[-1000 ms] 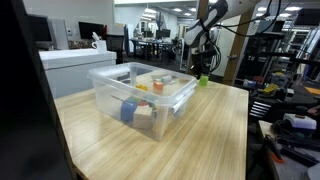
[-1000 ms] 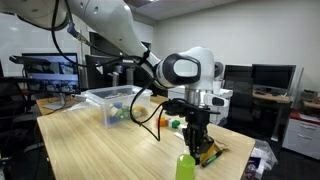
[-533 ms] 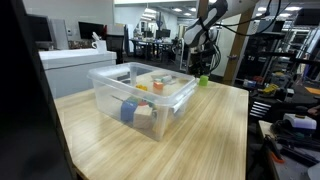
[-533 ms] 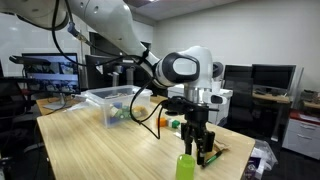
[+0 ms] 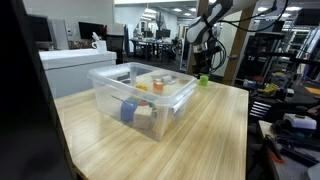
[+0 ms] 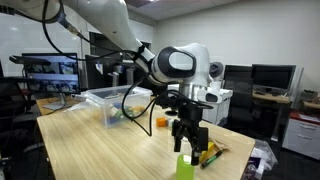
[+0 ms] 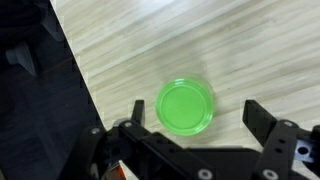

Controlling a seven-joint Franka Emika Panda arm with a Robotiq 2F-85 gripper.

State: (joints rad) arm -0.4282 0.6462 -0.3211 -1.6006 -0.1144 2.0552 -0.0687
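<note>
In an exterior view: the gripper [image 5: 203, 62] hangs over a green cylinder [image 5: 203, 80] standing at the far end of the table [image 5: 205, 135], well apart from the clear bin [image 5: 110, 100].
In an exterior view, close up: the gripper [image 6: 188, 140] is just above the upright green cylinder [image 6: 185, 167], not touching it; a marker pen [image 6: 212, 153] lies just beside it.
Wrist view: the fingers [image 7: 262, 120] are spread wide on either side of the cylinder's round top [image 7: 185, 108], holding nothing.
Edge: the table's rim runs close by the cylinder.
Risk: I'd say a sideways drift could clip it with a finger and tip it off that edge.
Second risk: closing off-centre might shove it into the marker pen.
</note>
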